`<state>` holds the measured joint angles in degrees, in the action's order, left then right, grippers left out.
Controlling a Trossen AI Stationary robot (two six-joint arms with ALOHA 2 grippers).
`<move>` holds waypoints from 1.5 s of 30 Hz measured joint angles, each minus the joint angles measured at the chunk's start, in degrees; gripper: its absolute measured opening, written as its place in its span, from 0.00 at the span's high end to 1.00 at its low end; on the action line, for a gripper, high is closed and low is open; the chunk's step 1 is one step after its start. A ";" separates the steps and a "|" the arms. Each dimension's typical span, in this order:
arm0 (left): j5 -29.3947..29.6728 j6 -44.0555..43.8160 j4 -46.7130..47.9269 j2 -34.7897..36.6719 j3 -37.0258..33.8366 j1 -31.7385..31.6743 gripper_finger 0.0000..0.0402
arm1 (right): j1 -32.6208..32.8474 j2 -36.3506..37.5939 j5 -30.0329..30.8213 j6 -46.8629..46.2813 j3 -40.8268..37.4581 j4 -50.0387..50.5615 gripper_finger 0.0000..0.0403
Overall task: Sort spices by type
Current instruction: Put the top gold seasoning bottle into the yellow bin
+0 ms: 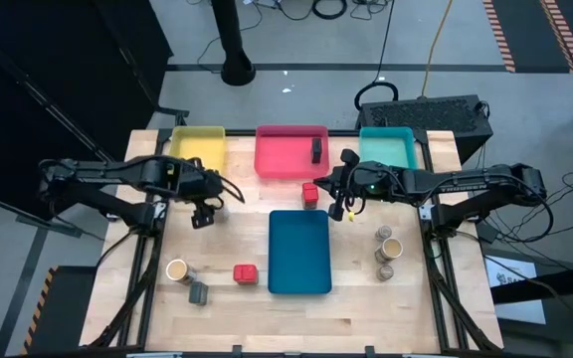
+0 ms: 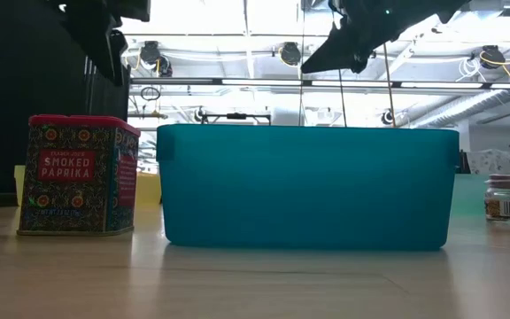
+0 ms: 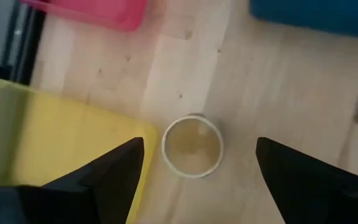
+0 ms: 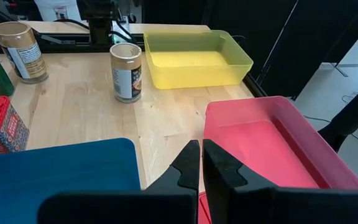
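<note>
Left pincer [image 3: 199,149]: spread wide above the table [image 1: 222,318], just in front of the yellow tray [image 1: 199,149], both dark fingers well above the height of a tan jar [image 3: 192,147] and neither touching it.
Tan jar: upright on the wood just beside the yellow tray's corner, gripped by nothing.
Right pincer [image 4: 202,155]: fingers pressed together and empty, hovering between the pink tray [image 4: 272,143] and the blue tray [image 4: 55,168], over a red box [image 1: 310,193].
Pink tray: one dark box [image 1: 317,150] stands at its right end.
Front left of table: a second tan jar [image 1: 177,269], a dark green box [image 1: 199,292] and a red paprika tin [image 2: 78,175], left of the blue tray.
Right side of table: three small jars [image 1: 386,251] in a close row, right of the blue tray.
Teal tray [image 1: 387,146]: at the back right.
</note>
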<state>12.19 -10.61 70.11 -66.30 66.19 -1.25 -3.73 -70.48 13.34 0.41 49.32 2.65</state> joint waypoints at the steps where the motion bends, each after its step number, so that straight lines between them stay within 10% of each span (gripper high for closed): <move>1: -0.19 0.72 0.04 0.18 0.00 -1.05 0.21 | 0.00 0.00 0.00 0.14 0.00 -0.01 1.00; 45: -9.01 4.90 -24.85 1.29 -25.33 -8.48 0.30 | -0.09 0.00 0.04 0.47 0.00 0.23 1.00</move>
<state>3.18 -5.72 45.25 -65.01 40.86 -9.74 -3.81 -70.48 13.39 0.88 49.32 2.87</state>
